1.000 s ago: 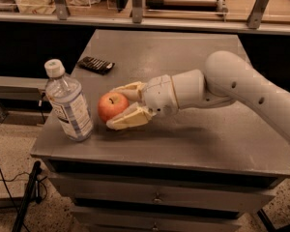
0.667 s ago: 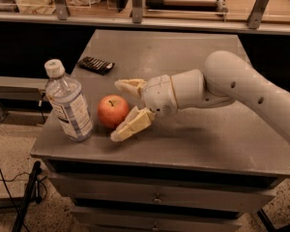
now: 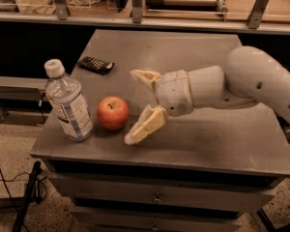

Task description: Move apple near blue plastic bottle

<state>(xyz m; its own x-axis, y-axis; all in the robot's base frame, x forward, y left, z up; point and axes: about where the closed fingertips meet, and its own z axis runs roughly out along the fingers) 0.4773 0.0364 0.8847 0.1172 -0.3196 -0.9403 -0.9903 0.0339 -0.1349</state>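
Note:
The red-orange apple (image 3: 112, 112) sits on the grey table (image 3: 208, 134) near its front left, stem up. The blue plastic bottle (image 3: 67, 102), clear with a white cap and a blue-and-white label, stands upright just left of the apple, a small gap between them. My gripper (image 3: 135, 106) is just right of the apple, open and empty, its two cream fingers spread wide, one finger (image 3: 145, 76) behind and one finger (image 3: 144, 126) in front. The fingers do not touch the apple.
A flat black ridged remote-like thing (image 3: 95, 65) lies behind the bottle at the table's left. My white arm (image 3: 251, 83) reaches in from the right. The table's front edge is close below the apple. Shelving and railings run along the back.
My gripper has opened and let go of the apple, then drawn back to the right. The apple now rests on the table beside the bottle.

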